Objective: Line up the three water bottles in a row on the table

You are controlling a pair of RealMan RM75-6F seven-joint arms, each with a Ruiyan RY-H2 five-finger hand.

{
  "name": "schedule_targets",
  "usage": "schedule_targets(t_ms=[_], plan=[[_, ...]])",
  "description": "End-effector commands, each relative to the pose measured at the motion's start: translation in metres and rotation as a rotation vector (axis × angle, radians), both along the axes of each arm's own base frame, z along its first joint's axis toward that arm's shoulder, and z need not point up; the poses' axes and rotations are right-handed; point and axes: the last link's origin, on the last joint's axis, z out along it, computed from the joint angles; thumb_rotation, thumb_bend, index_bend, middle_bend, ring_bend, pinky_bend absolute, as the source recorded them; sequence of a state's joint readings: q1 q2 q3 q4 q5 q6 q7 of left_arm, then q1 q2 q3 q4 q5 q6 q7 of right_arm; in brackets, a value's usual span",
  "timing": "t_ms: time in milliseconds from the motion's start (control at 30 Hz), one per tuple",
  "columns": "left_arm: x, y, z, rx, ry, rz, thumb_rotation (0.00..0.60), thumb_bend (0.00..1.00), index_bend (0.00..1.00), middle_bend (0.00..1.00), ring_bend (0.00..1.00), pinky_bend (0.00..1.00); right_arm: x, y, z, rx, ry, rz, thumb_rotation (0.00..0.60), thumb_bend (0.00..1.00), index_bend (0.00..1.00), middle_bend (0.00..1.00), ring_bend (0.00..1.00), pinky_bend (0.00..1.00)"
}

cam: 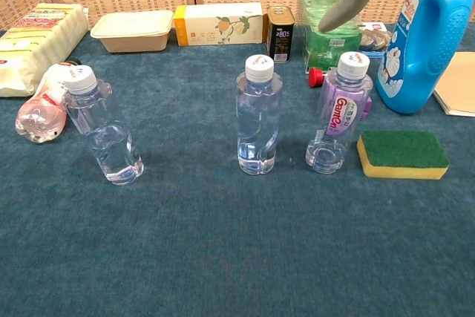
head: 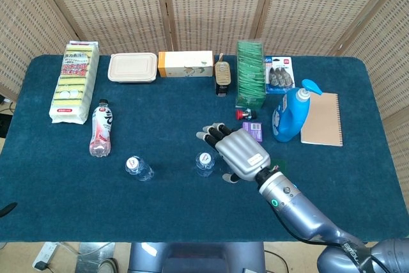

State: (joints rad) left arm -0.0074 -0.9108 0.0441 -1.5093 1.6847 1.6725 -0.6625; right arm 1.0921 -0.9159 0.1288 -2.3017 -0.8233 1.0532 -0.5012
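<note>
Three water bottles stand in a rough row in the chest view: a clear one (cam: 104, 135) on the left that appears to lean left, a clear middle one (cam: 257, 116), and a purple-labelled one (cam: 339, 113) on the right. From the head view I see the caps of the left bottle (head: 134, 165) and the middle bottle (head: 205, 161). My right hand (head: 239, 151) hovers above and to the right of the middle bottle. Its fingers are spread and hold nothing. It covers most of the purple-labelled bottle there. Only its fingertips (cam: 343, 7) show at the top of the chest view. Only a tip of the left hand shows, at the left edge of the head view.
A pink-labelled bottle (head: 100, 131) lies on its side at the left. A green-and-yellow sponge (cam: 401, 154) sits just right of the purple-labelled bottle, with a blue detergent jug (cam: 419, 38) behind it. Boxes, a food container (head: 132, 67) and a can line the back of the table.
</note>
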Motion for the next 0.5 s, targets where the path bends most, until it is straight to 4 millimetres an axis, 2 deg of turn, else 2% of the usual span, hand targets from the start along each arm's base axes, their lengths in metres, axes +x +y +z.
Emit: schedule_targets(t_ms=[33,100,267,400,500], plan=[[0.0,0.006,-0.004,-0.01,0.007,0.0,0.6,0.12,0.0,0.0,0.0,0.04,-0.058,0.004,0.043,-0.237,-0.1,0.051,0.6,0.02,0.1,0.05,0.03,0.31],[0.0,0.009,-0.005,-0.007,0.009,0.002,0.6,0.12,0.0,0.0,0.0,0.04,-0.084,0.013,0.049,-0.284,-0.142,0.07,0.6,0.0,0.09,0.02,0.01,0.29],[-0.003,0.014,-0.011,-0.024,0.011,0.009,0.6,0.11,0.0,0.0,0.0,0.04,-0.146,0.036,0.06,-0.32,-0.211,-0.005,0.6,0.0,0.09,0.02,0.0,0.28],[-0.005,0.011,-0.021,-0.068,0.028,-0.003,0.6,0.11,0.0,0.0,0.0,0.04,-0.198,0.06,0.06,-0.324,-0.219,-0.094,0.6,0.0,0.09,0.02,0.0,0.26],[-0.009,0.009,-0.029,-0.1,0.029,-0.038,0.6,0.1,0.0,0.0,0.0,0.04,-0.25,0.086,0.056,-0.33,-0.216,-0.223,0.6,0.0,0.09,0.02,0.0,0.25]])
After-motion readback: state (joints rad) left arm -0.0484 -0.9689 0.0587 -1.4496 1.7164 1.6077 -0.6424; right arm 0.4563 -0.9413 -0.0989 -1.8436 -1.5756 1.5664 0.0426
